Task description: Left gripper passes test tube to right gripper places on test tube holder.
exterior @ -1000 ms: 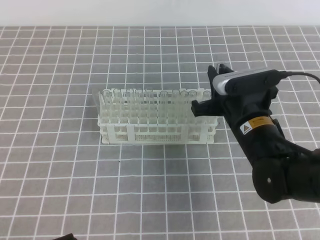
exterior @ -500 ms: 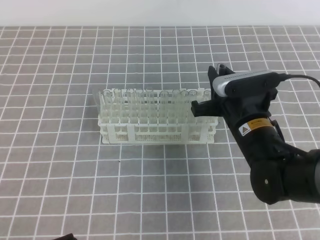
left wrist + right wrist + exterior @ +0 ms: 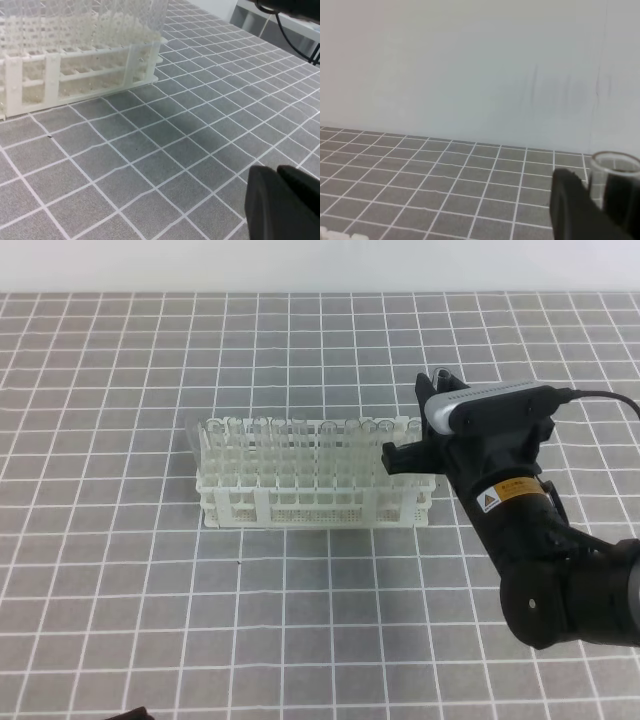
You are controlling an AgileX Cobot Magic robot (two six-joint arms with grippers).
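Test tube holder (image 3: 315,480) mid-table, right gripper (image 3: 420,430) with test tube (image 3: 615,175) at its right end.

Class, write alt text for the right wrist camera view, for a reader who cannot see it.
The open rim of a clear test tube stands between the black fingers of the right gripper at the lower right. Behind it, a grey mat with a white grid runs back to a plain pale wall. A white scrap at the bottom left corner may be the rack.

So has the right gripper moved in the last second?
No. The right gripper sits at the same right end of the test tube holder.
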